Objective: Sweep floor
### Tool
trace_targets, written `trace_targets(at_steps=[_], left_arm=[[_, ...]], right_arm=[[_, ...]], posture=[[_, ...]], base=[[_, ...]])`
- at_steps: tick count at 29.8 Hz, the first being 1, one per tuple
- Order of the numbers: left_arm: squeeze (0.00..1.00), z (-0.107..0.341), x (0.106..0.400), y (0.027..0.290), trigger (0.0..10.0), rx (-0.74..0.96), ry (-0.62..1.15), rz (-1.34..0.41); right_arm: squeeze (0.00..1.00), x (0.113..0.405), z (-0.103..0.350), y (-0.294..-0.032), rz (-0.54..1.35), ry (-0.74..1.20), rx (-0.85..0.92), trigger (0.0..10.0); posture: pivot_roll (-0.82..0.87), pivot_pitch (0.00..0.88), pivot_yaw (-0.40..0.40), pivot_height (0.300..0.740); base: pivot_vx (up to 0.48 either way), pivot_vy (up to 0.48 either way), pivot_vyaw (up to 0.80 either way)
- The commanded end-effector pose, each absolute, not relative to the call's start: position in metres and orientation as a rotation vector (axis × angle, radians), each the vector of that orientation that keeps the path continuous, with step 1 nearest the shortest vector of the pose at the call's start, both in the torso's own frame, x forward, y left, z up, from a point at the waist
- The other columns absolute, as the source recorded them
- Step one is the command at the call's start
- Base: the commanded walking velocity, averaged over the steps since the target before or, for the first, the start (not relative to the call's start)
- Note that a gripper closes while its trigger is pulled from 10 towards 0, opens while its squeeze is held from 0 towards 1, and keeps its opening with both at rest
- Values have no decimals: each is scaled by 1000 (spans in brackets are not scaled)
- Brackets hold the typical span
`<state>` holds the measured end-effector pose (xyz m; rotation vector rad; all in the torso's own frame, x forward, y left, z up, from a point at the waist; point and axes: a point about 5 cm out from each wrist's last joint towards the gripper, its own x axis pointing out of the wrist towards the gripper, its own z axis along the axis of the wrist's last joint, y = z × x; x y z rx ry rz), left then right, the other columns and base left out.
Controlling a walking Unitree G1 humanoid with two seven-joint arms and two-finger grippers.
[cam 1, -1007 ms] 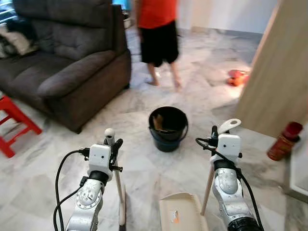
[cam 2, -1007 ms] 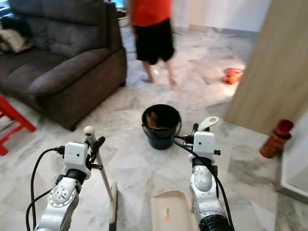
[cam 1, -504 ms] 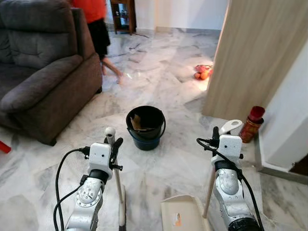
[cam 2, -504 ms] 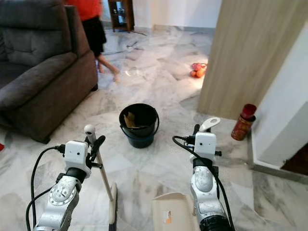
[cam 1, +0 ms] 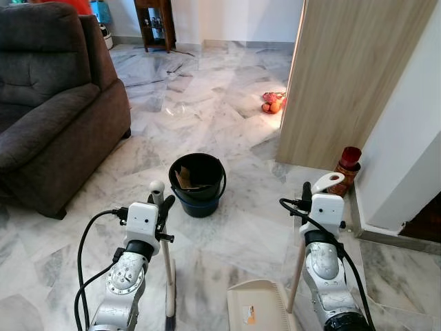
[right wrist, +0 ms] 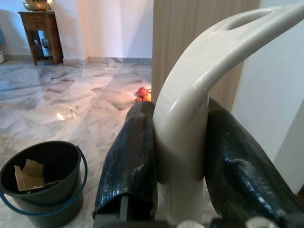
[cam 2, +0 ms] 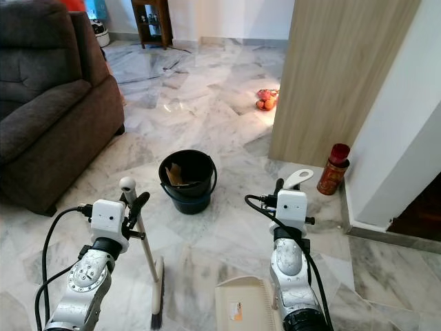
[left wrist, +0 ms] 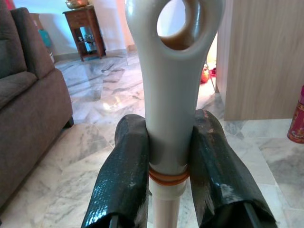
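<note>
On the far left of the room stands a dark grey sofa [cam 1: 48,103], on a floor of pale marble tiles [cam 1: 207,103]. Behind it, near the back wall, there is a small wooden side table [cam 1: 155,21].

In front of the robot, on its left side, the left gripper [left wrist: 171,156] has its two black fingers [left wrist: 126,175] closed tight on the upper end of the broom handle [left wrist: 171,95], just under the oval hanging hole. The broom [cam 2: 146,255] stands almost upright, a little tilted, and its bristle head [cam 2: 157,300] touches the floor beside the left arm.

In the middle, a little ahead of both grippers, a black bucket [cam 1: 198,183] stands on the tiles, with some brown cardboard pieces [right wrist: 26,173] inside.

On the right side, the right gripper [right wrist: 180,152] is clamped on the curved top of the dustpan handle [right wrist: 190,95], one finger on each side of it. The dustpan [cam 1: 258,310] is cream-coloured and lies on the floor between the two arms, closer to the right one.

Further right stands a wooden panel wall [cam 1: 344,76]. At its base there is a red canister [cam 1: 346,167], next to a white wall [cam 1: 413,138]. Some small orange objects [cam 1: 271,105] lie on the floor beside the far edge of the panel; what they are, I cannot tell.
</note>
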<state>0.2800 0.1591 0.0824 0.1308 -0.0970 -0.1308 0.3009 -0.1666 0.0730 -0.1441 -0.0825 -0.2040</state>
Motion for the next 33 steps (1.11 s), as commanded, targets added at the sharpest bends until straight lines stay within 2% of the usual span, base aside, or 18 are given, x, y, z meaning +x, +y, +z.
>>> trace_targets(at_steps=[1, 9, 15, 33], left_arm=[[0, 89, 284, 161, 10000, 170, -119, -130], [0, 91, 286, 162, 10000, 175, -123, -124], [0, 91, 287, 162, 10000, 170, -122, -122], [0, 89, 286, 160, 10000, 159, -125, -116]], right_arm=[[0, 305, 80, -163, -195, -107, -142, 10000], [0, 307, 81, -161, -193, -109, -139, 10000], [0, 306, 81, -164, -202, -109, -139, 10000], [0, 304, 79, -167, -204, -102, -135, 10000]], posture=[[105, 0, 63, 740], [106, 18, 69, 740], [101, 25, 73, 740], [97, 0, 59, 740]], base=[[0, -307, -800], [0, -197, -800], [0, -382, -800], [0, 0, -800]])
